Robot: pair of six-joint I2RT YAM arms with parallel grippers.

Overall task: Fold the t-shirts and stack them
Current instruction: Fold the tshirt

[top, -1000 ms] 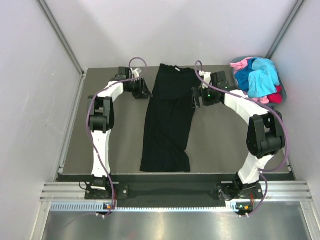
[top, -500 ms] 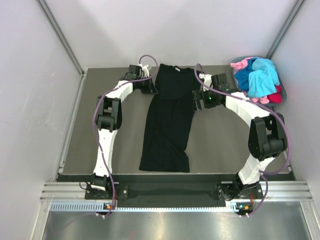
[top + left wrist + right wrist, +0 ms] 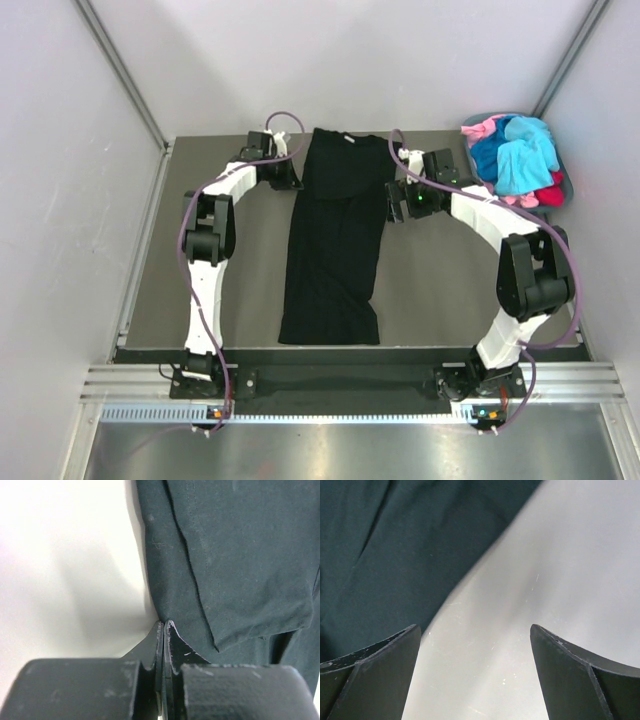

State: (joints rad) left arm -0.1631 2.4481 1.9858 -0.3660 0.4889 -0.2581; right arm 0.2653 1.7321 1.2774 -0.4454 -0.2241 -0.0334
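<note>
A black t-shirt (image 3: pixel 335 240) lies lengthwise down the middle of the table, its sides folded in. In the left wrist view, my left gripper (image 3: pixel 163 622) is shut, its tips pinching the left edge of the black cloth (image 3: pixel 240 555) near the shirt's top. From above, the left gripper (image 3: pixel 291 177) sits at the shirt's upper left edge. My right gripper (image 3: pixel 392 200) stands open at the upper right edge. Its wrist view shows the right gripper (image 3: pixel 475 630) over bare table, with the black shirt (image 3: pixel 395 540) to the left of the left finger. Other t-shirts (image 3: pixel 515 155), turquoise, blue, pink and red, are heaped at the back right.
The coloured shirts sit in a grey-blue basket (image 3: pixel 563 170) at the table's back right corner. Grey walls close in the table on the left, back and right. Both arms' bases stand at the near edge.
My left gripper moved in to the shirt's left edge and closed on it, then drew back slightly left. The right gripper shifted a little toward the front and stayed open.
</note>
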